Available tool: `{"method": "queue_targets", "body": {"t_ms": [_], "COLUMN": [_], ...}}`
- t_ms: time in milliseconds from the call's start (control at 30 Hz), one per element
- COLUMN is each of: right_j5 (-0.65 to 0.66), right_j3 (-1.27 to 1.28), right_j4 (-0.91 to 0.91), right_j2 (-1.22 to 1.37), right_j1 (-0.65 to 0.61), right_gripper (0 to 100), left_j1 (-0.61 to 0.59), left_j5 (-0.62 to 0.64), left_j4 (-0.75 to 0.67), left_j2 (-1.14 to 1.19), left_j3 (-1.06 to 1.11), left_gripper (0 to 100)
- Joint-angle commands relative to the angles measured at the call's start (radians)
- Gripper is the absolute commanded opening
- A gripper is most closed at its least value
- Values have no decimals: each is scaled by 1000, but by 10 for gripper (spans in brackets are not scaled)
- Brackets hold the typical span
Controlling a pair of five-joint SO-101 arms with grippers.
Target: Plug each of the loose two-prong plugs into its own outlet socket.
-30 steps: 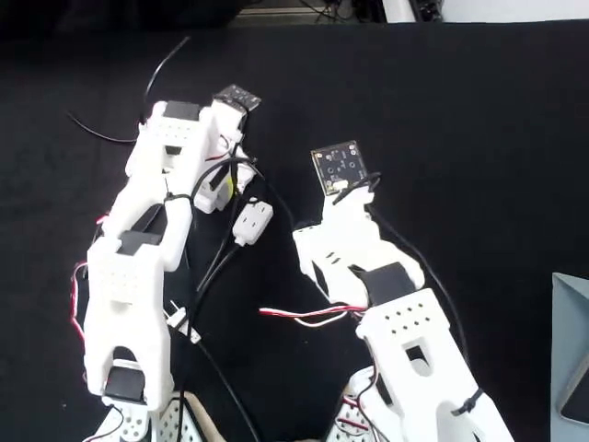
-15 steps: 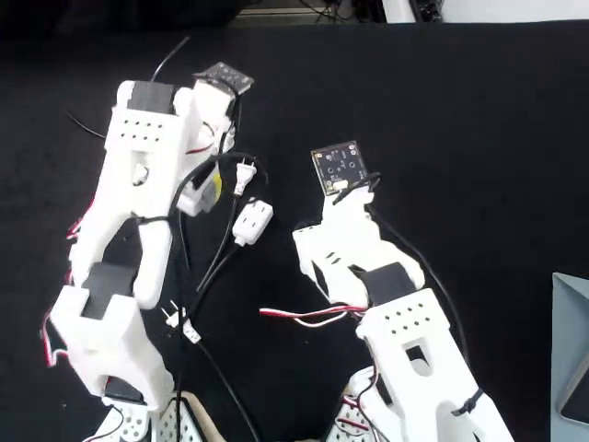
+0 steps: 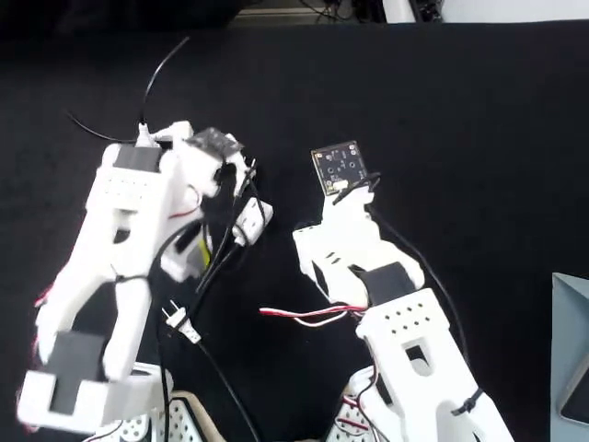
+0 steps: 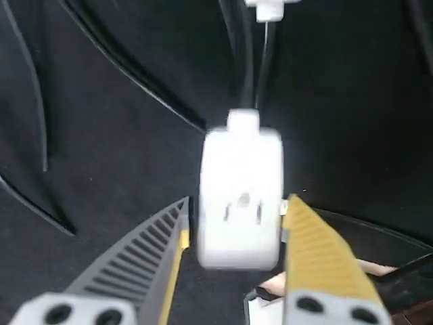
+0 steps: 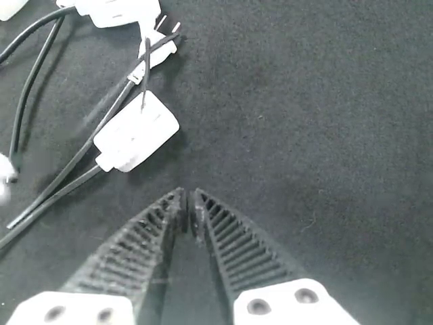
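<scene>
The socket (image 3: 250, 221) lies on the counter (image 3: 460, 110) between the two arms. One plug (image 5: 159, 44) lies just behind it, the other plug (image 3: 181, 322) well in front, by the left arm's base. The left gripper (image 4: 238, 203) hangs left of the socket, over another socket block, jaws apart on either side; the right gripper (image 5: 188, 200), jaws together, sits near the socket's right, not touching

From my left wrist camera the white socket block (image 4: 241, 196) under the left gripper is blurred, the plug (image 4: 269, 9) beyond it is cut off by the picture's edge, as is another socket block (image 5: 118, 10) in the right wrist view, and from high the left arm (image 3: 120, 230) hides from me part of the cables (image 3: 213, 265).
</scene>
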Motion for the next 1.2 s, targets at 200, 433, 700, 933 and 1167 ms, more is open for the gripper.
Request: {"method": "queue_targets", "body": {"t_ms": [200, 433, 700, 933, 1167], "right_j5": [5, 5, 5, 3, 3], "right_j3": [-4, -2, -2, -2, 7], "right_j4": [-17, -17, -15, -15, -15], "right_j2": [-19, -19, -19, -19, -19], "right_j1": [11, 11, 11, 11, 9], "right_gripper": [15, 15, 15, 15, 15], "left_j1": [-61, 15, 18, 16, -81], "left_j5": [-31, -31, -31, -31, -31], "left_j4": [-89, -238, -445, -506, -563], "left_j2": [-284, -282, -282, -265, -54], "left_j3": [176, 378, 570, 610, 481], "left_gripper": [250, 245, 245, 245, 205]}}
